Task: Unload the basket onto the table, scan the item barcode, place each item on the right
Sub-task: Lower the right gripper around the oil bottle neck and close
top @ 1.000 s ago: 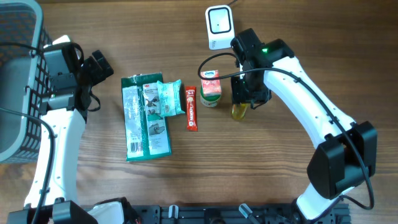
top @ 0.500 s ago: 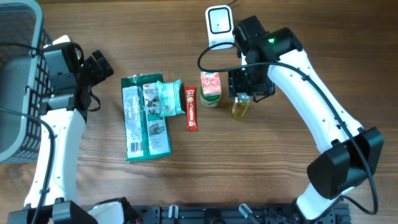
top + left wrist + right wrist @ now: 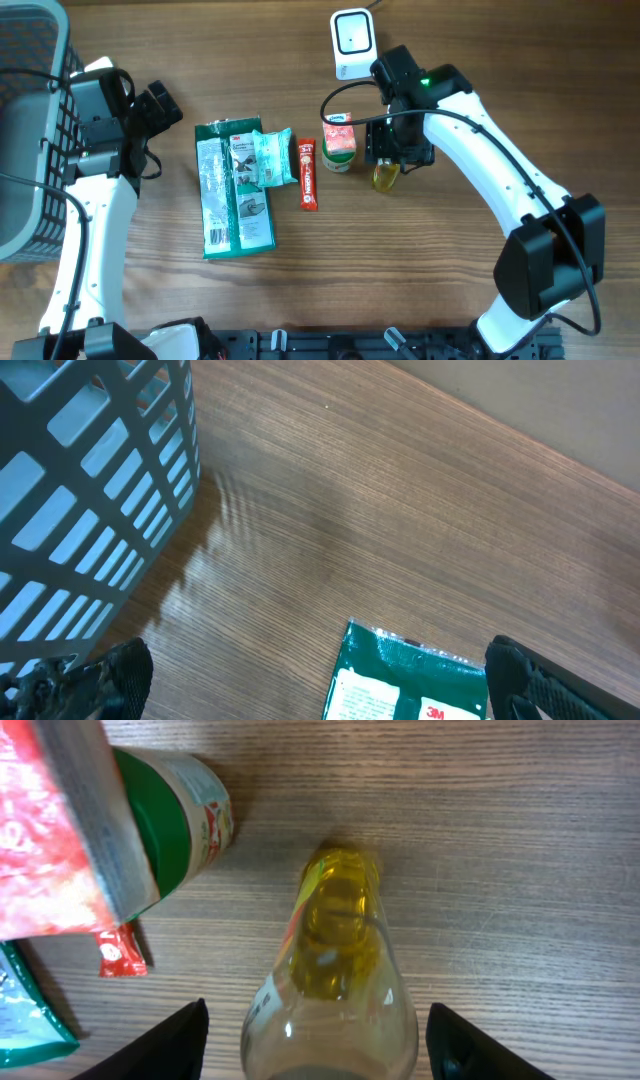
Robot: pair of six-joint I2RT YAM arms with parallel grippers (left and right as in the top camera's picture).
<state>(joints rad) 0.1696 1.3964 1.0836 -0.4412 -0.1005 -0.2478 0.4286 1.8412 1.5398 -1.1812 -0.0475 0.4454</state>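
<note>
**Item:** clear plastic bottle of yellow liquid (image 3: 335,950), on the wooden table (image 3: 450,60) just right of the carton. From overhead it is mostly hidden under the wrist. In the right wrist view its near end is cut off by the frame edge. No barcode can be made out on it, and whether it stands upright or tilted cannot be told.

**Right gripper** (image 3: 320,1040): jaws spread to either side of the bottle with a gap on each side, gripping nothing. Only the fingertips (image 3: 175,1040) show.

**Left gripper** (image 3: 325,685): jaws fully apart and empty, beside the grey plastic lattice basket (image 3: 90,490), which is cropped at the frame edge.

**Also present:**
- White box-shaped scanner (image 3: 351,40), near the table's far edge, its cable running out of frame.
- Small red and white carton (image 3: 339,142); print too small to read.
- Narrow red sachet (image 3: 308,174).
- Teal pouch (image 3: 272,158), overlapping the large flat green packet (image 3: 230,200).
</note>
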